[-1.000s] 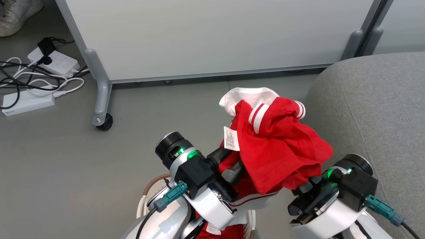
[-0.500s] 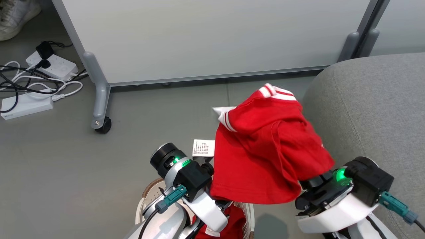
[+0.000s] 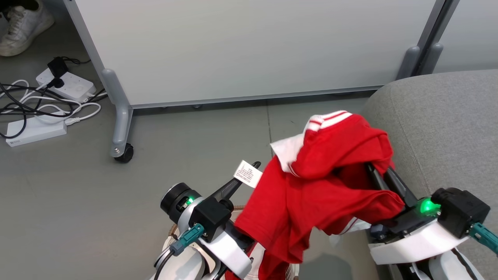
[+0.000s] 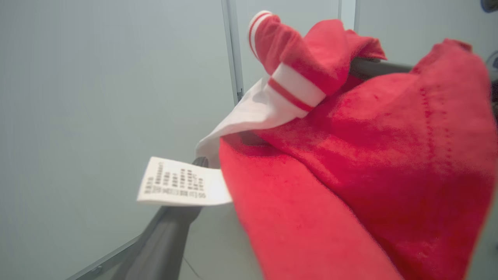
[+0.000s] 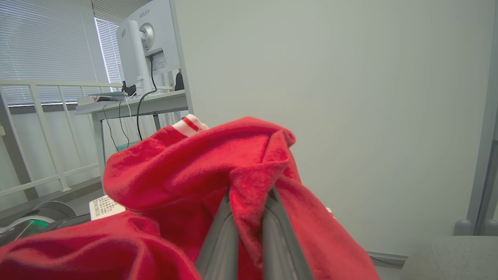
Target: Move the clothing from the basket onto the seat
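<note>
One piece of the clothing (image 3: 330,186), bright red with white bands, hangs in the air between my two arms, just left of the grey seat (image 3: 447,124). My right gripper (image 3: 374,171) is shut on its upper fold; the right wrist view shows both fingers (image 5: 220,233) pinching red fabric (image 5: 249,182). My left gripper (image 3: 255,173) is open, with one dark finger (image 4: 171,233) bare behind the white label (image 4: 183,186) and the other hidden under the draped cloth. The basket (image 3: 170,235) peeks out at the bottom edge below my left arm.
A grey partition panel stands ahead on a foot with a caster (image 3: 123,149). Power strips and tangled cables (image 3: 46,101) lie on the floor at left, with a white shoe (image 3: 23,27) beyond them. The right wrist view shows a desk with a monitor (image 5: 149,42).
My left gripper has opened and let go of the garment. The right gripper has carried it rightward, nearer the seat, and the cloth now trails over the left fingers.
</note>
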Motion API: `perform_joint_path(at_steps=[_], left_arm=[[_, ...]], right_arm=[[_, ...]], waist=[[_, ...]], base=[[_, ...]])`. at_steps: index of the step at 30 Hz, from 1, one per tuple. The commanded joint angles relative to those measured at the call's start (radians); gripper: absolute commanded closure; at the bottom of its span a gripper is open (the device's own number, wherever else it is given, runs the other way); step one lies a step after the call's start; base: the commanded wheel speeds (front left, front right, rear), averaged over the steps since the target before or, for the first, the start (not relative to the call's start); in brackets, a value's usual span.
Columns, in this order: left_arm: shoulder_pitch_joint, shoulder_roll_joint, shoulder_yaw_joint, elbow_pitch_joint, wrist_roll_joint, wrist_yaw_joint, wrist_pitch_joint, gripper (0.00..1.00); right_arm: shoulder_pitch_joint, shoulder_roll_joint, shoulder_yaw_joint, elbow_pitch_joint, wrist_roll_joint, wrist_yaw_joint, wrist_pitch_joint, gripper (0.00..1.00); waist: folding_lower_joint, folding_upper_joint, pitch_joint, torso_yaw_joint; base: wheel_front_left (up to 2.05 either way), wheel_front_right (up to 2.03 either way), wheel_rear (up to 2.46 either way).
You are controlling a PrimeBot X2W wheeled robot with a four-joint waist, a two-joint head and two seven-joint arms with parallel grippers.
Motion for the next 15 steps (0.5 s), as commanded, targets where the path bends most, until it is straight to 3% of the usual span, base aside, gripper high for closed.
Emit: perform_joint_path(at_steps=[1, 15], left_arm=[[0.013, 0.008, 0.011, 0.003, 0.008, -0.001, -0.002, 0.0], [0.048, 0.019, 0.101, -0.009, 0.009, -0.001, -0.001, 0.0]], right_arm=[[0.009, -0.004, -0.015, 0.004, -0.01, 0.0, -0.006, 1.0], [0.054, 0.007, -0.142, 0.028, -0.053, 0.0, -0.006, 1.0]], waist=[[0.0, 0.0, -0.001, 0.001], [0.0, 0.0, 0.015, -0.002]], base=[[0.0, 0.0, 0.0], [0.0, 0.0, 0.0]])
